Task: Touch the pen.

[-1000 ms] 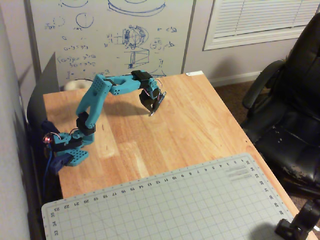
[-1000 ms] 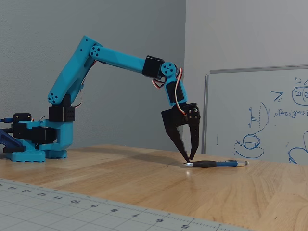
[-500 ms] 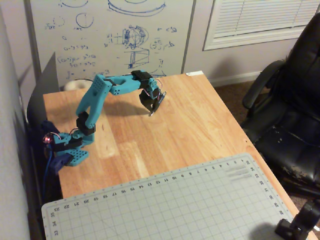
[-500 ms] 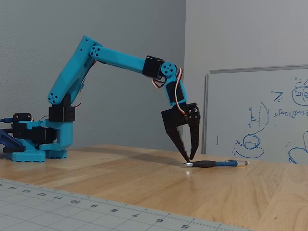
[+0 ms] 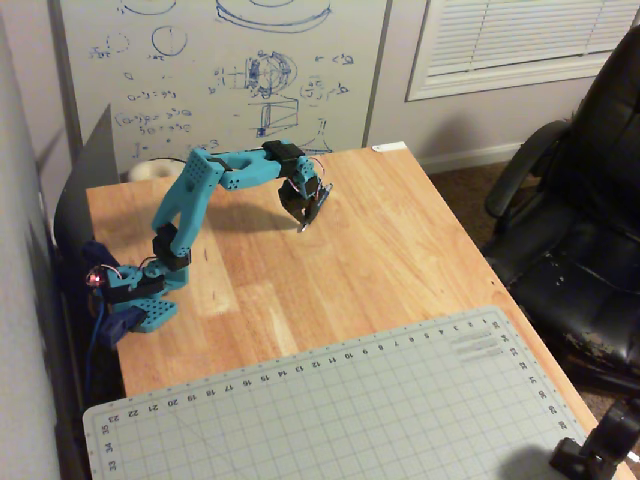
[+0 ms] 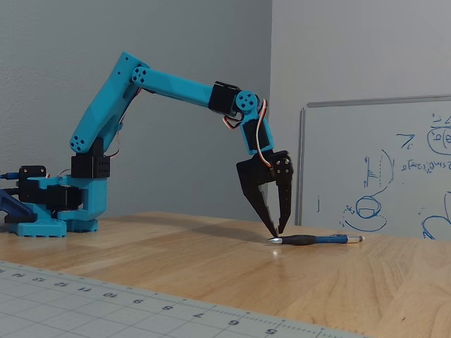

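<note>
Fixed views show the blue arm's black two-finger gripper [image 6: 275, 233] nearly closed, holding nothing, tips at the silvery tip of the slim dark blue-grey pen [image 6: 317, 240] lying flat on the wooden table [image 6: 176, 260].

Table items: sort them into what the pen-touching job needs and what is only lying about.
Job:
- pen, lying flat on the wooden table
- gripper, tips down at the pen's silvery end

Lying about:
- cutting mat
- whiteboard
- office chair
</note>
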{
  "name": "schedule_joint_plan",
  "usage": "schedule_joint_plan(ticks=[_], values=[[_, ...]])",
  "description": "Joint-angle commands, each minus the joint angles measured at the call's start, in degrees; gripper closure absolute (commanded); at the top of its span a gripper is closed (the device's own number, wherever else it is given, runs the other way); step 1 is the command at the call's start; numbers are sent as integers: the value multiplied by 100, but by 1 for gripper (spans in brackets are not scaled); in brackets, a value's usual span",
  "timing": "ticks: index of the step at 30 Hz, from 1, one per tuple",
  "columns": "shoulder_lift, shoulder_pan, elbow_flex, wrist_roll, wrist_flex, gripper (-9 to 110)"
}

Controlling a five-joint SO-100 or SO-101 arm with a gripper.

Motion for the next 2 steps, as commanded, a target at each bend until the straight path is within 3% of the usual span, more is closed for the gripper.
schedule_joint_plan(ticks=[1, 2], values=[[229, 18, -448, 53, -18, 101], [229, 18, -448, 53, -18, 101]])
